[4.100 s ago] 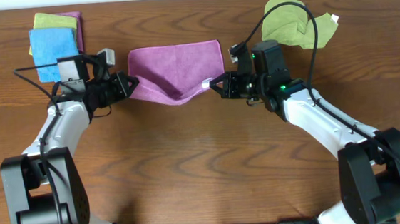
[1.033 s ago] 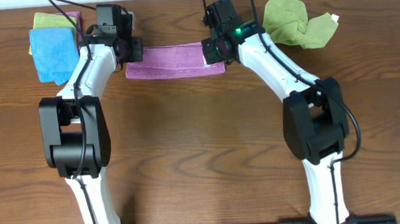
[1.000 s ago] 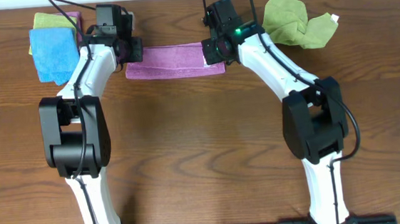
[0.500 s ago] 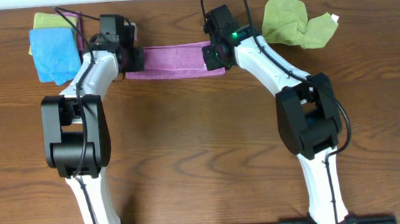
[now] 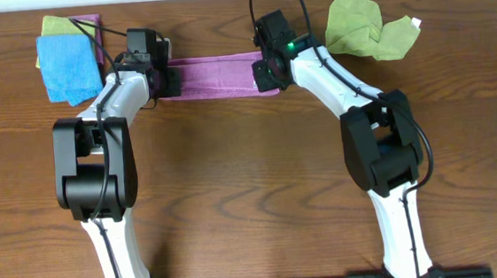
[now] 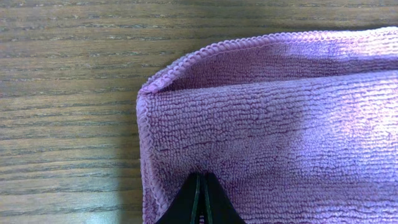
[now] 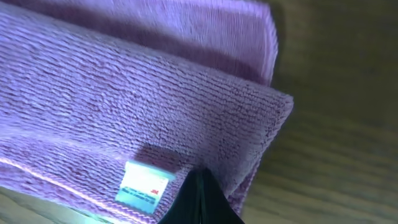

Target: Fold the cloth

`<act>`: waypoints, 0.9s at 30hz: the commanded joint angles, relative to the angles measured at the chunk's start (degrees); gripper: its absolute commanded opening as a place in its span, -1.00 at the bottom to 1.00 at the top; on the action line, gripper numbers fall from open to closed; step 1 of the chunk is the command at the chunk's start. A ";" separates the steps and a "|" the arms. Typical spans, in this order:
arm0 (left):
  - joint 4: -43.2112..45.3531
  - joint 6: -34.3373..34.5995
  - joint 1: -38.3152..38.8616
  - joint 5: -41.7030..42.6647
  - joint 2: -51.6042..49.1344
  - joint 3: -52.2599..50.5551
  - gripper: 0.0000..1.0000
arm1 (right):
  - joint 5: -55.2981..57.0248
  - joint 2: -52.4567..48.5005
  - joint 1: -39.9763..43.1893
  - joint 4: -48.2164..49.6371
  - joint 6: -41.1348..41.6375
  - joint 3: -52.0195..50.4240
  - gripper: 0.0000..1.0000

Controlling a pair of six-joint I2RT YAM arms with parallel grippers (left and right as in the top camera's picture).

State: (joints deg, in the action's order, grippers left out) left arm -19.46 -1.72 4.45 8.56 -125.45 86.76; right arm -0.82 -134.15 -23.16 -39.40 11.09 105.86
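Overhead: purple square microfibre cloth (image 5: 217,75), doubled into a narrow strip, far side of wooden bench (image 5: 252,183). Left pincer (image 5: 169,80), right pincer (image 5: 265,73): each pinching one end. First fold judged almost complete; release, perhaps second fold, outstanding.

Two arms (image 5: 91,169) (image 5: 382,146); one mauve cloth (image 5: 217,75) at twelve o'clock; three stacked cloths (image 5: 67,66) at ten; perhaps two olive cloths (image 5: 355,20) at one.
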 commanded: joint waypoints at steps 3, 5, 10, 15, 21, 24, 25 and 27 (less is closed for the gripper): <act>-3.32 0.66 0.09 -1.07 -0.83 -3.78 -0.88 | -0.28 -1.01 -0.17 -1.22 2.10 -3.17 -0.97; -4.35 0.68 0.09 -1.05 -0.83 -4.59 -0.88 | -1.57 -1.01 -0.20 -2.62 2.21 -3.61 -0.97; -7.58 0.90 0.11 -1.05 -0.83 -5.60 -0.88 | -2.21 -1.01 -0.55 -4.11 2.19 -3.78 -0.97; -11.04 1.99 0.11 -1.07 -0.83 -5.73 -0.89 | -3.08 -1.01 -0.98 -6.80 3.63 -3.78 -0.98; -16.31 4.17 0.13 -1.07 -0.83 -5.99 -0.89 | -3.10 -0.98 -2.95 -10.67 3.67 -3.78 -0.97; -18.05 5.64 0.13 -1.05 -0.81 -5.99 -0.88 | -3.04 -0.98 -4.22 -12.50 3.91 -3.78 -0.98; -18.14 5.66 0.13 -1.03 -0.81 -5.99 -0.88 | -3.02 -0.98 -4.61 -12.52 3.91 -3.78 -0.98; -17.77 5.66 0.13 -1.05 -0.81 -5.99 -0.88 | -2.99 -0.96 -4.81 -12.22 3.93 -3.67 -0.98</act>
State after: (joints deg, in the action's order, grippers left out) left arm -34.50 2.61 4.58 8.60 -122.04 84.77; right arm -2.20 -133.05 -26.24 -50.59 14.04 104.18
